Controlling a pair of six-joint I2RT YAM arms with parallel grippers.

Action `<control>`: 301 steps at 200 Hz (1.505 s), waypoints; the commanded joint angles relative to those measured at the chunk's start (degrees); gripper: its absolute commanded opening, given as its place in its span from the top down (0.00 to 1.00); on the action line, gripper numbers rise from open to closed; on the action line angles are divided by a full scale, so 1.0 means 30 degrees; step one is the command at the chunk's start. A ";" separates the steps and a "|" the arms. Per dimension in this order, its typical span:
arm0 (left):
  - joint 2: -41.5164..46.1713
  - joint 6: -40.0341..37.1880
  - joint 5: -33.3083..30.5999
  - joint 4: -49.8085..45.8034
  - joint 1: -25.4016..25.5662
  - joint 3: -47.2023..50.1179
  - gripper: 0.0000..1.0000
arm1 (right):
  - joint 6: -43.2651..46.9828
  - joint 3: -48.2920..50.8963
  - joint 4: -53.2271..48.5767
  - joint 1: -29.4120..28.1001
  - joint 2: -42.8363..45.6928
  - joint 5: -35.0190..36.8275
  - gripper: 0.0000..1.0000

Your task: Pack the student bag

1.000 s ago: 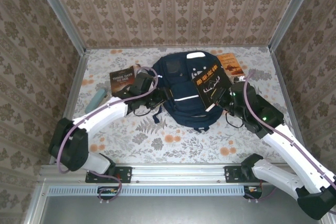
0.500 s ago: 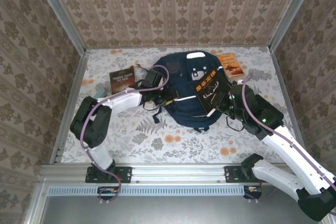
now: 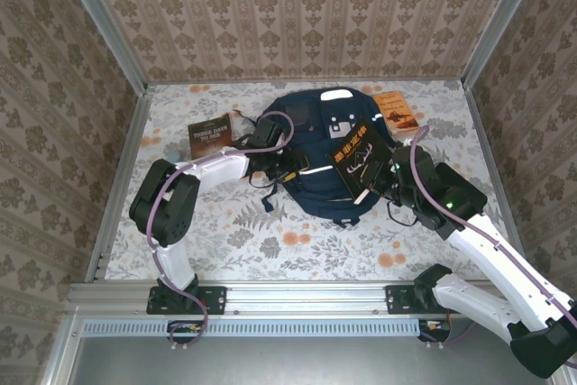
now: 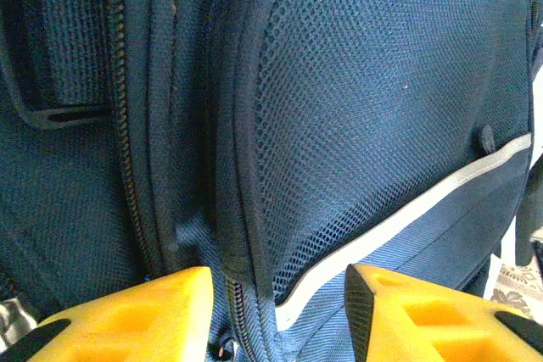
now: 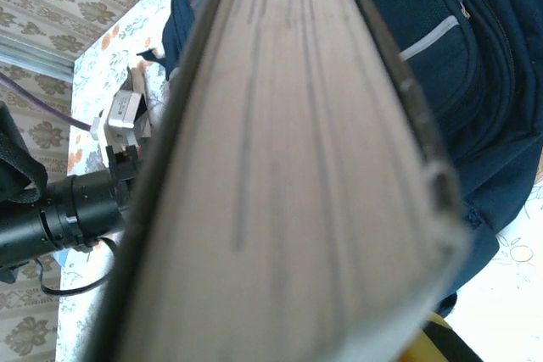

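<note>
the student bag [image 3: 315, 194] lies flat in the middle of the counter [image 3: 270, 242], toward the far side, with its white-patched top pointing away from me. my left pincer [image 4: 276, 315] is down at the bag's left side. its yellow fingers [image 4: 136, 315] stand apart, one on either side of a zip seam and the edge of a mesh pocket, with a white stripe running past them. i would call it open, with fabric between the fingers but not pinched.

my right pincer [image 3: 388, 179] is clamped on a black book [image 3: 361, 152] with orange lettering, gripping it by its near right corner. the book is tilted over the right half of the bag. from the right wrist, its pale page edge looms close in front of the bag.

a brown book [image 3: 209, 135] lies on the counter just left of the bag. an orange book [image 3: 397, 113] lies at the bag's far right.
</note>
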State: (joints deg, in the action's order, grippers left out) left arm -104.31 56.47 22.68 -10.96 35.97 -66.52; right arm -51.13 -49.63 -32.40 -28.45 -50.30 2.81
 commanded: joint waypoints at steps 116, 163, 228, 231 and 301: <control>0.3142 0.1841 -0.0070 0.2127 -0.2089 0.1626 1.00 | 0.1196 -0.1288 -0.3568 0.0894 0.1774 0.2064 1.00; 0.4870 0.0946 -0.1077 -0.0201 -0.1893 0.3132 0.61 | 0.1253 -0.1039 -0.3262 0.1158 0.1285 0.1524 1.00; 0.5808 -0.8456 -0.6639 -0.8306 0.0867 -0.0933 0.29 | 0.2098 -0.1514 -0.4224 0.2845 0.1294 0.1553 1.00; 0.5695 -0.8961 -0.6679 -0.8428 0.1092 -0.1219 0.28 | 0.2139 -0.1484 -0.4253 0.2987 0.1339 0.1554 1.00; 0.0434 -1.6907 -0.6794 -1.0193 0.5083 -0.7553 0.12 | 0.2367 -0.0569 -0.4734 0.6315 0.2581 0.0081 1.00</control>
State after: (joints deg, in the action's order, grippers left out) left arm -96.97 18.20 3.31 -36.10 48.62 -84.47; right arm -45.54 -51.59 -47.35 -11.99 -44.84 5.39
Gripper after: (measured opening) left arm 0.879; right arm 0.176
